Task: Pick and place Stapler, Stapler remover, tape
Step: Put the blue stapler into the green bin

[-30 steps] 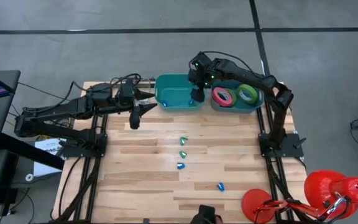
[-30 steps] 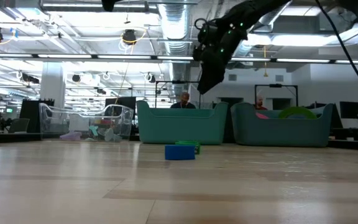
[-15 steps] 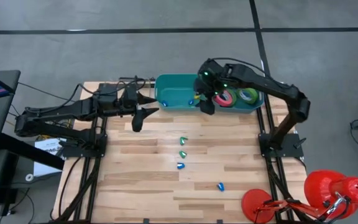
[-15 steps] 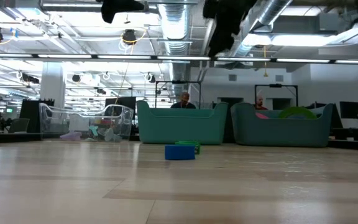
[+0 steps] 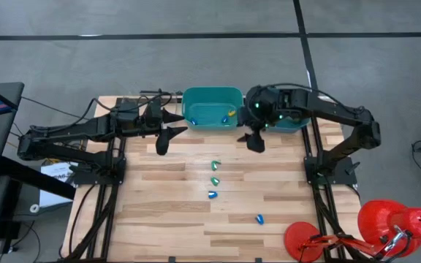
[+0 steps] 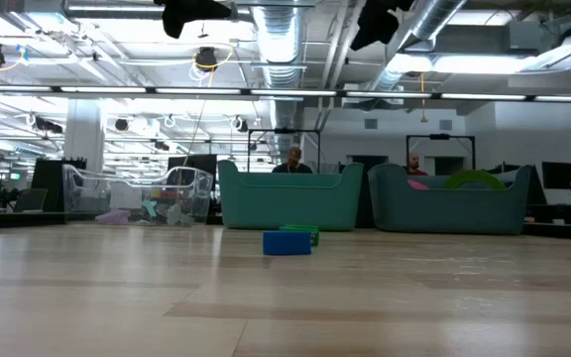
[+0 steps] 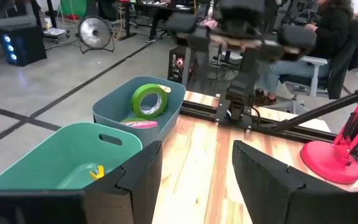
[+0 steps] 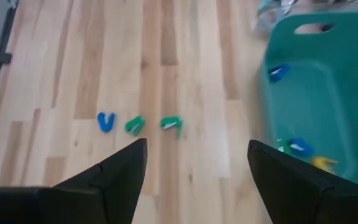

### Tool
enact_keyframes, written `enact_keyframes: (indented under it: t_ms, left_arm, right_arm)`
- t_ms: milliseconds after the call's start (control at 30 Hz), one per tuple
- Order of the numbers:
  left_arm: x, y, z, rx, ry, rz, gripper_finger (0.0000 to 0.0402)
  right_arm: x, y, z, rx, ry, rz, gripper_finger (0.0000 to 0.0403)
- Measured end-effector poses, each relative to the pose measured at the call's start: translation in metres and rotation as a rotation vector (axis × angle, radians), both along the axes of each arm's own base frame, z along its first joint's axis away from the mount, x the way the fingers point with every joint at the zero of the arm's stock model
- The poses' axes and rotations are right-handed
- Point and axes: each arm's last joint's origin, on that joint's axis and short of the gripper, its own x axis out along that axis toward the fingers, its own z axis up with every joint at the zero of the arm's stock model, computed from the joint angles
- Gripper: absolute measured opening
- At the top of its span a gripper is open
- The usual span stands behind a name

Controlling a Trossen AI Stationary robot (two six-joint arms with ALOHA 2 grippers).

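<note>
A pale wooden table [image 5: 196, 219] stands on a grey floor, with an open workshop of ceiling pipes and strip lights behind it, where two people sit beyond the bins. Two tubs line the far edge: a teal bin [image 5: 210, 108] and a blue-grey bin [image 7: 123, 109] just beside it. The tape rolls sit in the blue-grey bin: a green roll [image 7: 150, 100] propped upright and a pink roll [image 7: 135, 123] lying flat; a third cannot be made out. Four small staple removers [image 5: 214, 180] lie on the boards, three in a row and one apart. The left gripper [image 5: 161, 140] hovers near the teal bin, fingers parted and empty. The right gripper [image 5: 254, 140] hangs before the bins, fingers spread, holding nothing.
</note>
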Motion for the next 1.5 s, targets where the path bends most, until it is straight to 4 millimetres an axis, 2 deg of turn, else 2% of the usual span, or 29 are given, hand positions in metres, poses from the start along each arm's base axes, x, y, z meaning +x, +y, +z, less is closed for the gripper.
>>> enact_keyframes:
  t_ms: [267, 467, 800, 1000, 1300, 1500]
  left_arm:
    - [0.000, 0.000, 0.000, 0.006, 0.002, -0.001, 0.0186]
    - [0.000, 0.000, 0.000, 0.006, 0.002, -0.001, 0.0186]
    - [0.000, 0.000, 0.000, 0.007, 0.002, -0.001, 0.0186]
    - [0.000, 0.000, 0.000, 0.007, 0.003, -0.001, 0.0186]
    - [0.000, -0.002, 0.000, 0.006, 0.003, -0.010, 0.0186]
    - [0.000, -0.002, 0.000, 0.005, 0.002, -0.010, 0.0186]
  right_arm:
    - [0.006, 0.042, -0.033, 0.041, 0.085, 0.026, 0.0269]
    - [0.004, 0.077, -0.055, 0.054, 0.172, -0.004, 0.0269]
    - [-0.006, 0.130, -0.056, 0.121, 0.181, -0.157, 0.0269]
    - [-0.006, 0.157, -0.069, 0.167, 0.243, -0.201, 0.0269]
    - [-0.002, 0.216, -0.112, 0.151, 0.388, -0.193, 0.0269]
    - [0.003, 0.241, -0.147, 0.128, 0.480, -0.283, 0.0269]
